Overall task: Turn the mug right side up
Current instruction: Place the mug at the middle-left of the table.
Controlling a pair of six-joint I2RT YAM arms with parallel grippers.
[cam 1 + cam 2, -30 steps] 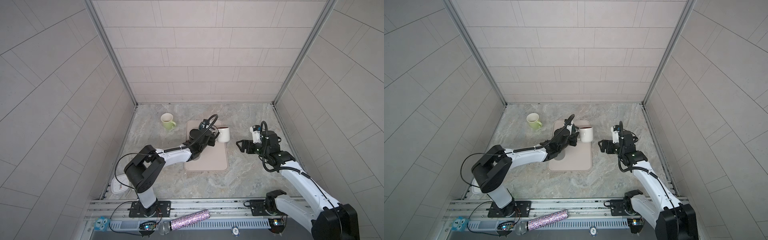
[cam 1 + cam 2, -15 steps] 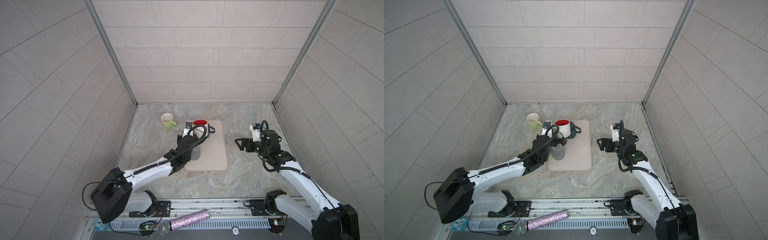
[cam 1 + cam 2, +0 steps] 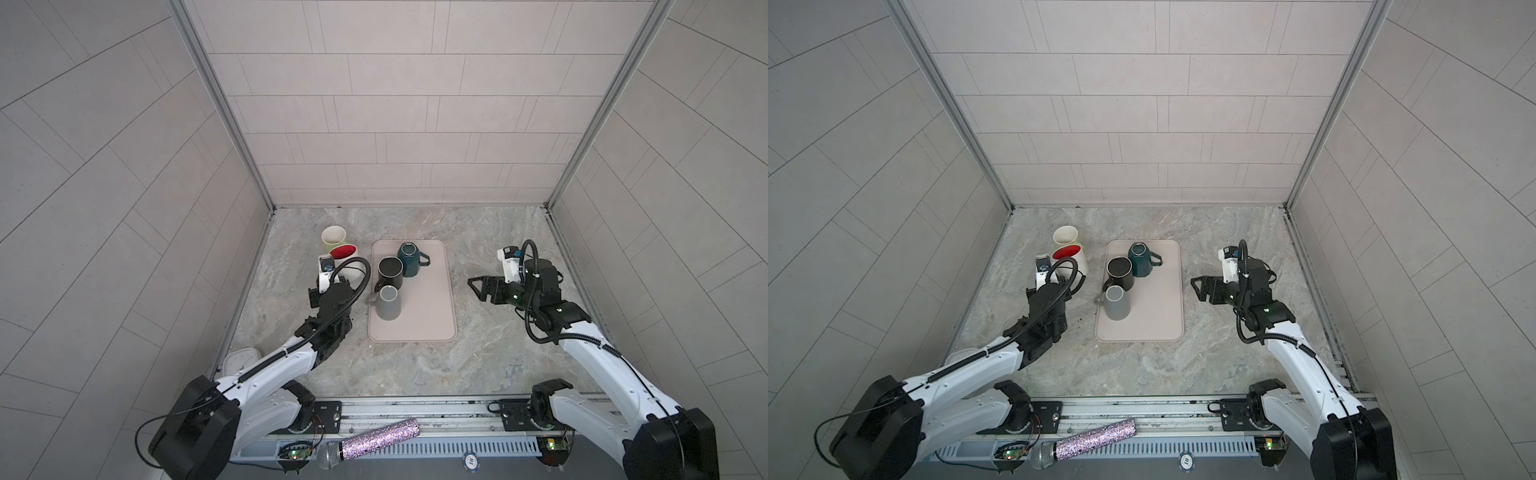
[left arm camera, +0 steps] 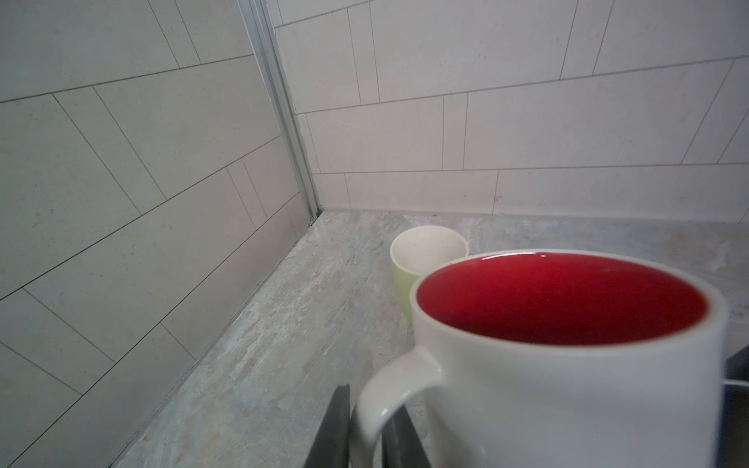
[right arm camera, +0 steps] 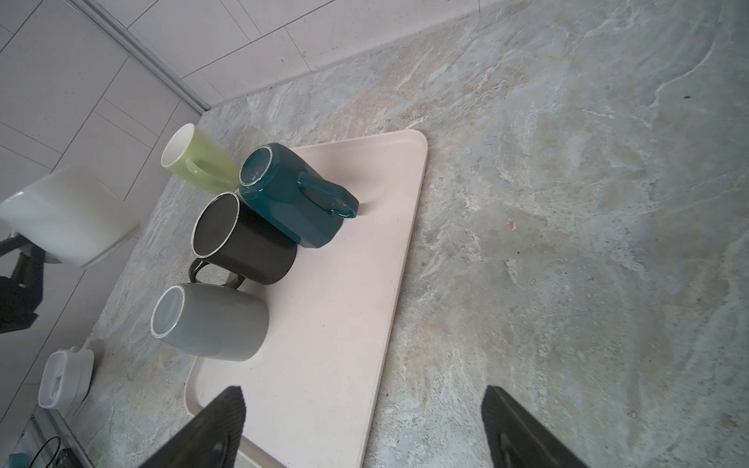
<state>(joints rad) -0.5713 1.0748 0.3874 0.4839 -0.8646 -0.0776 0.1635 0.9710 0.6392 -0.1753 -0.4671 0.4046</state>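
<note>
The bench (image 3: 498,357), grey marble, fills the lower middle of both top views. The mat (image 3: 428,307), pale pink, lies flat on it at frame centre.

The white mug (image 3: 348,266), red inside, stands mouth up at centre-left in both top views, off the mat and just left of its upper left corner. Whether its base touches the bench cannot be told. The green mug (image 3: 333,239) stands mouth up on the bench just beyond it, toward the upper left.

Three mugs are clustered on the left half of the mat and appear base up. The grey mug (image 3: 387,305) is lowest in frame, the black mug (image 3: 390,272) is above it, and the teal mug (image 3: 409,259) is uppermost, against the black one. The grey mug's handle overhangs the mat's left edge.

The left fingers (image 4: 334,433) are clamped on the white mug's handle, one each side, at the lower centre of the left wrist view. The right fingers (image 5: 219,425) stand wide apart and hold nothing. They sit over bare bench right of the mat and point toward it.
</note>
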